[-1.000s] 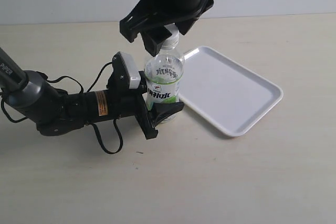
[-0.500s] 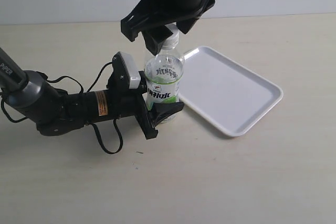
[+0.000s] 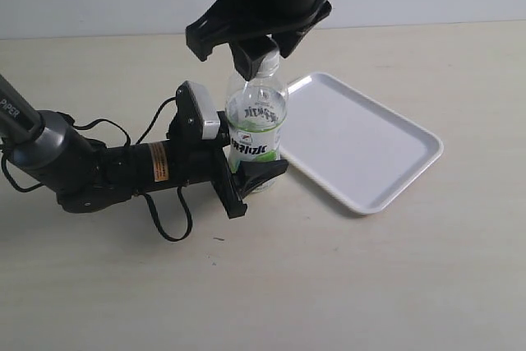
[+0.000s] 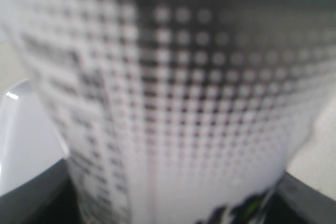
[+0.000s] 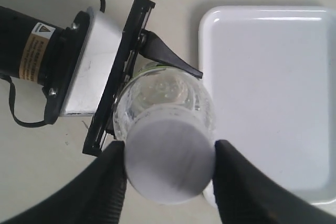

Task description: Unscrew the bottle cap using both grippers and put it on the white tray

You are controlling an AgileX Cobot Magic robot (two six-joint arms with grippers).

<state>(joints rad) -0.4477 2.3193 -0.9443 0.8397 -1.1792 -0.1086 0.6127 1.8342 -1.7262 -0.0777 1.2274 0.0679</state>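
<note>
Bottle cap (image 5: 169, 162): screwed on the bottle's neck, between the fingers of the right claw.
Bottle (image 3: 257, 121): upright on the bench (image 3: 386, 285), label facing the exterior camera, just beside the near corner of the white tray.
Left claw (image 3: 253, 168): low over the bench, clamped on the bottle's labelled lower body, one finger each side.
Right claw (image 3: 256, 53): reaching down from above, closing on the cap, a finger on either side.
White tray (image 3: 370, 154): flat on the bench, right of the bottle.
</note>
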